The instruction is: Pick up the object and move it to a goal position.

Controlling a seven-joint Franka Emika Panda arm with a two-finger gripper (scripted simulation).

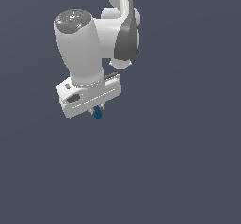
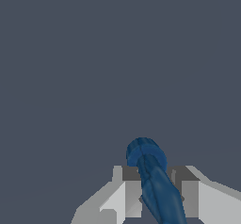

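Wrist view is showing the gripper clamping the dark blue object between its fingers; carrying seems underway, calling for steady transport toward an unseen goal

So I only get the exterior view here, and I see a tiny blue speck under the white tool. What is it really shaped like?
Observer: In the wrist view the dark blue object is long, like a rod with a rounded, ringed end, not a speck.
Operator: Is the tool actually pinching it?
Observer: Yes. The wrist view shows the tool with a grey finger close on each side of the rod.
Operator: Anything below it, where it points?
Observer: Only plain grey-blue background in the wrist view; no goal marker shows.
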